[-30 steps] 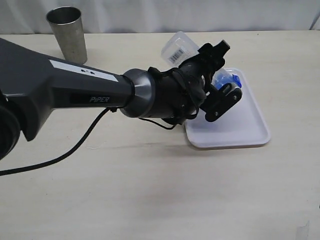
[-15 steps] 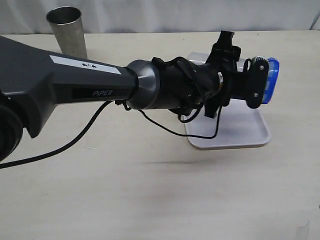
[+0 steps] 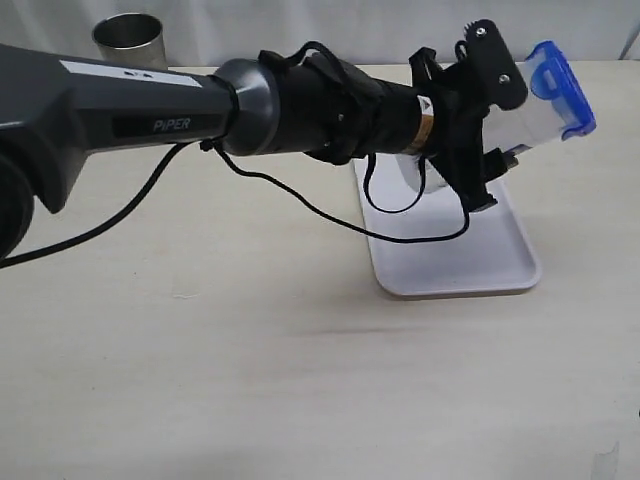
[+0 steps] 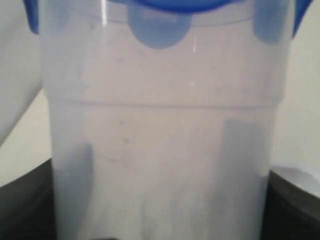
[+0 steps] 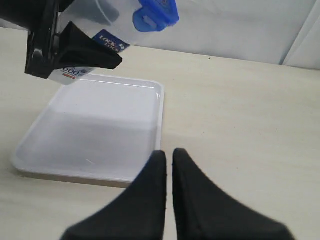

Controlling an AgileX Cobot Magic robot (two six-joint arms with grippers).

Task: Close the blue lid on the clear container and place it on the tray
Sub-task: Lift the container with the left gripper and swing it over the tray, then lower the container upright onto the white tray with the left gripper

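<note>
My left gripper is shut on the clear container and holds it in the air above the tray, lying nearly sideways. The blue lid sits on its mouth, pointing right and slightly up. In the left wrist view the container fills the frame, the lid capping its far end and a dark finger on either side. The right wrist view shows the labelled container, the lid and the tray. My right gripper is shut and empty, high over the table beside the tray's edge.
A grey metal cup stands at the back left of the table. The left arm and its cable stretch across the table from the left. A white backdrop runs along the table's far edge.
The left wrist has turned and risen, swinging the lidded end of the container from down near the tray out to the right and upward. The right gripper stays shut.
</note>
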